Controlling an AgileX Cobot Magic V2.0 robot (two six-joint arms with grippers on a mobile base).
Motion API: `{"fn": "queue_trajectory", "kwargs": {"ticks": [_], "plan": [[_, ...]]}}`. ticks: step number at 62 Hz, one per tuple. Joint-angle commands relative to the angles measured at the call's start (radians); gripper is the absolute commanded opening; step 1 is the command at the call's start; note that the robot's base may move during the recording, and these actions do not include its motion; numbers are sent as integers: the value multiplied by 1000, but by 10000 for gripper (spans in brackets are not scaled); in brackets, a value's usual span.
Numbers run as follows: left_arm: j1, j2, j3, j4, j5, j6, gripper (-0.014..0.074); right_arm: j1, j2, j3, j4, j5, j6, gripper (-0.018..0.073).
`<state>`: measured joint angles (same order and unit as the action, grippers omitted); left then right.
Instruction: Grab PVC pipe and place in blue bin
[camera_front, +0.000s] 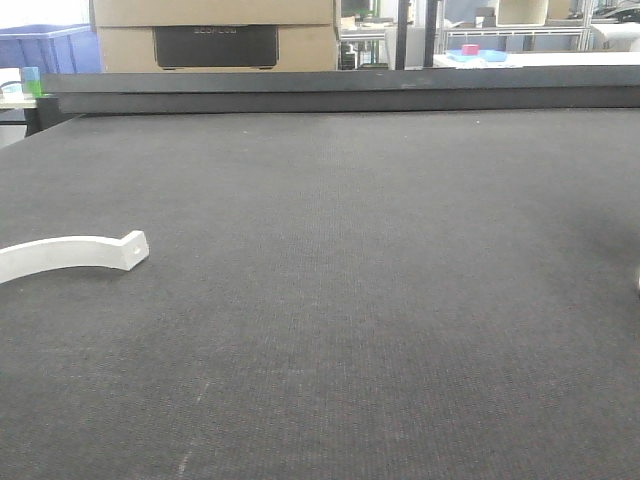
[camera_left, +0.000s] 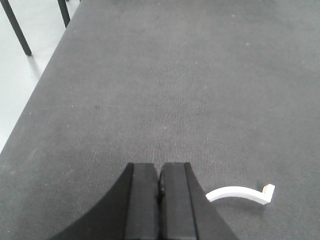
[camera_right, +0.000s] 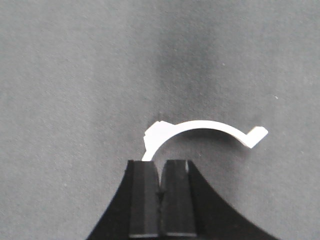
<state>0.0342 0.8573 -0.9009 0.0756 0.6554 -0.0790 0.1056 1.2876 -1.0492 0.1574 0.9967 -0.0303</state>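
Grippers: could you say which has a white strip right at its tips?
The right gripper; by the left gripper, the white strip lies off to one side.

The dark grey cloth-topped bench (camera_front: 380, 300) lies open across its middle. A curved flat white plastic strip (camera_front: 70, 254) lies at left, and a raised black rail (camera_front: 340, 95) lines the far edge.

Front camera looks low across the dark table (camera_front: 400, 330); wrist cameras peer down close, the left sharing the white strip (camera_front: 70, 255)

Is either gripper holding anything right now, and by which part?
Nothing, apparently: left gripper and right gripper are shut flush. A curved white strip lies just beyond the right one, not clamped in it.
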Motion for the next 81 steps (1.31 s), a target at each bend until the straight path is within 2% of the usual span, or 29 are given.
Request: {"fn": "queue_trajectory", "kwargs": {"ticks": [1, 12, 24, 31, 39, 45, 54, 59, 65, 70, 81], "plan": [[3, -1, 5, -1, -14, -1, -111, -1, 1, -8, 9, -20, -6, -169], [3, -1, 5, -1, -14, -1, -111, -1, 9, -8, 39, -17, -6, -169], [3, -1, 4, -3, -19, -1, -111, -1, 37, -8, 39, 54, 20, -154], [3, -1, 4, -31, -13, -1, -111, 1, 43, -8, -34, 101, 139, -141], [3, 3, -10, -31, -11, -1, -111, 35, 45, -8, -107, 143, 180, -141], [3, 33, -54, -26, 65, -3, -111, 68, 45, -8, -107, 148, 192, -141], [3, 148, -153, -21, 247, -3, -111, 113, 52, -8, -109, 130, 212, -141], [3, 219, -210, -51, 328, -3, -111, 128, 69, -8, -109, 126, 212, -141], [3, 311, -280, -122, 420, 1, -111, 128, 93, -8, -107, 103, 212, -141], [3, 380, -307, -160, 450, 10, -111, 128, 116, -8, -107, 109, 212, -141], [3, 518, -308, -188, 483, 15, -111, 128, 147, -8, -107, 129, 212, -141]]}}
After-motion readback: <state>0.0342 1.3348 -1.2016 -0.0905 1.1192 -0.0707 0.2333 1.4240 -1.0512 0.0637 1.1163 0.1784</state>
